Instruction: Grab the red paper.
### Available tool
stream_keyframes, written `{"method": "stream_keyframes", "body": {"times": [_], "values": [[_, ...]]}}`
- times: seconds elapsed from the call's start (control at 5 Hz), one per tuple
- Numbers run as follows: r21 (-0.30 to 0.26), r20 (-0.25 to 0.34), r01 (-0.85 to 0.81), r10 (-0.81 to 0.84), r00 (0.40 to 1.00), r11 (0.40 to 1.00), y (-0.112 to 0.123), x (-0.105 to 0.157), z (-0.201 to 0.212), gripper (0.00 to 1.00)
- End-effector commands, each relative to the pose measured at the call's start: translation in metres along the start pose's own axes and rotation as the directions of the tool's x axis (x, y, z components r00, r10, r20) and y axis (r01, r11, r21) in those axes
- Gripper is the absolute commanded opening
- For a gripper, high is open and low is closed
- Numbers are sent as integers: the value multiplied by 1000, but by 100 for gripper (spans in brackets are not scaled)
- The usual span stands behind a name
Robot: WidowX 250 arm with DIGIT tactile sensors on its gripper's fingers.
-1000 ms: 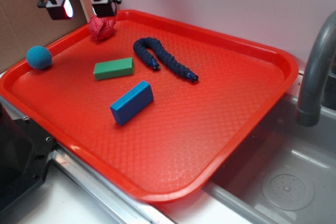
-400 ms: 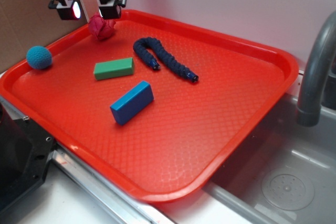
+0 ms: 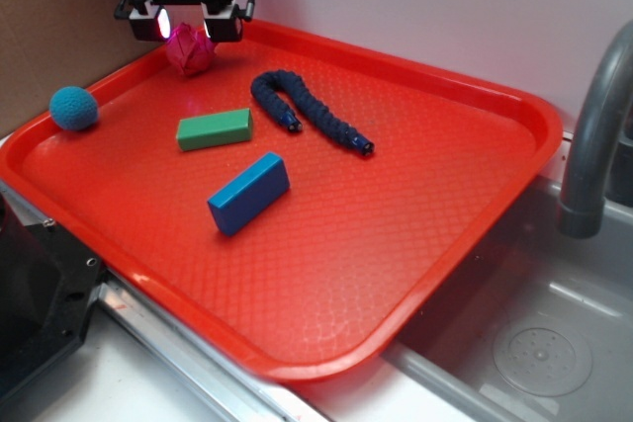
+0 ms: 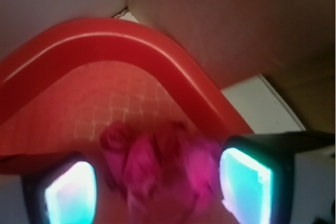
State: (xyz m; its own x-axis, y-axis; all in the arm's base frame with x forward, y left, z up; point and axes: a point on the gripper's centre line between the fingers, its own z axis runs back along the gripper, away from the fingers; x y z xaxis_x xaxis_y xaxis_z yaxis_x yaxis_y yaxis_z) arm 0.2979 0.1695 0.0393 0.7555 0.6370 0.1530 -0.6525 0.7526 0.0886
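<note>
The red paper [image 3: 191, 50] is a crumpled dark-red wad lying in the far left corner of the red tray [image 3: 415, 205]. My gripper [image 3: 188, 22] hangs just above and behind it, open, a finger on each side. In the wrist view the red paper [image 4: 163, 169] fills the gap between the two glowing pads [image 4: 244, 184], with a sliver of space on each side. The tray's curved rim [image 4: 131, 38] runs just beyond it.
A teal ball [image 3: 74, 108] sits at the tray's left edge. A green block [image 3: 215, 129], a blue block [image 3: 248, 193] and a dark blue braided rope [image 3: 307, 111] lie mid-tray. A brown cardboard wall [image 3: 49, 17] stands left; a grey faucet [image 3: 593, 135] and sink stand right.
My gripper has moved right and towards the back corner, and lower, from left of the red paper to straddling it. The paper has not moved.
</note>
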Motion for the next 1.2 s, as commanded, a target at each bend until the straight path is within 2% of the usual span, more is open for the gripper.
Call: {"method": "stream_keyframes", "body": {"times": [0.0, 0.2, 0.6, 1.0], "values": [[9, 72, 15, -16, 997, 1000, 16, 30, 15, 100], [11, 65, 39, -39, 997, 999, 10, 24, 13, 0], [57, 52, 98, -101, 994, 994, -3, 4, 2, 0], [46, 75, 153, -156, 985, 987, -10, -9, 17, 0]]}}
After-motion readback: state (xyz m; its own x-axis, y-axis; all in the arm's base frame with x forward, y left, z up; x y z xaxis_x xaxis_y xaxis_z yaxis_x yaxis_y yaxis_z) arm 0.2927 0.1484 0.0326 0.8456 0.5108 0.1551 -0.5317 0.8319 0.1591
